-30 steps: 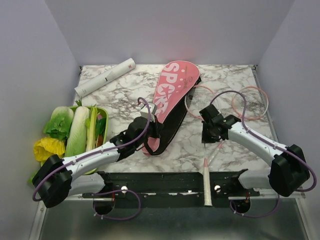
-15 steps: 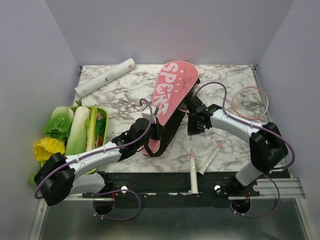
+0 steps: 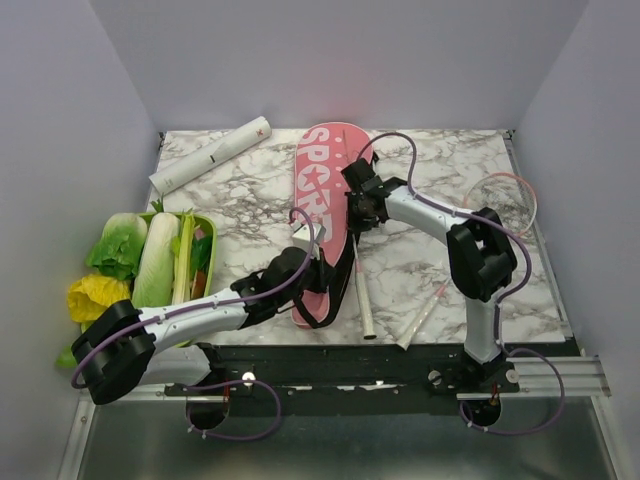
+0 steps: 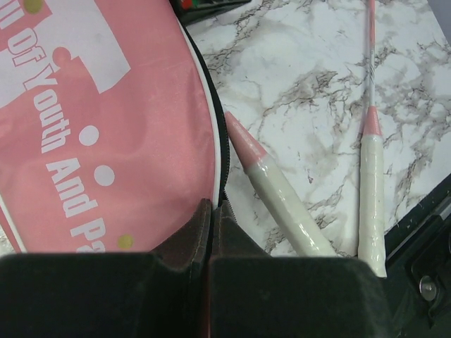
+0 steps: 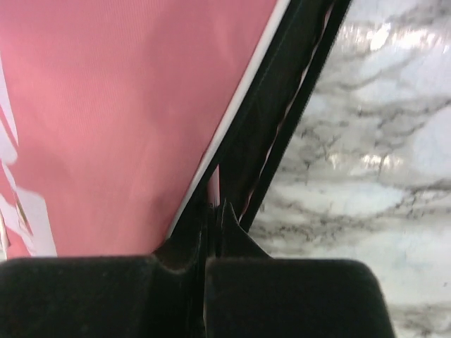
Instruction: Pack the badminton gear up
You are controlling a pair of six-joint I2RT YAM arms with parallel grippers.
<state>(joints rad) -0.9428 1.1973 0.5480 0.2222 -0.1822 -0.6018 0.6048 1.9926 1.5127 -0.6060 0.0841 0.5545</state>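
Observation:
The pink "SPORT" cover (image 3: 318, 195) lies on the marble table (image 3: 240, 200). My left gripper (image 3: 316, 274) is shut on its near edge, which shows in the left wrist view (image 4: 213, 208) beside the zipper. My right gripper (image 3: 359, 206) is at the cover's right edge, shut on the thin pink shaft of a racket (image 5: 214, 184) whose head is hidden in the cover (image 5: 127, 105). That racket's pale handle (image 3: 362, 298) sticks out toward me (image 4: 282, 201). A second racket (image 3: 500, 203) lies at the right, its handle (image 3: 415, 325) near the front edge (image 4: 372, 190). A white tube (image 3: 210, 155) lies back left. No shuttlecocks show.
A green tray (image 3: 206, 232) of leafy vegetables sits at the left edge, beside my left arm. The cover's black strap (image 3: 338, 275) loops by the left gripper. Grey walls close in the table on three sides.
My right gripper has swung left and back with the racket, and the racket's head has gone into the cover. The cover has turned more upright. My left gripper has shifted slightly nearer, still gripping the cover.

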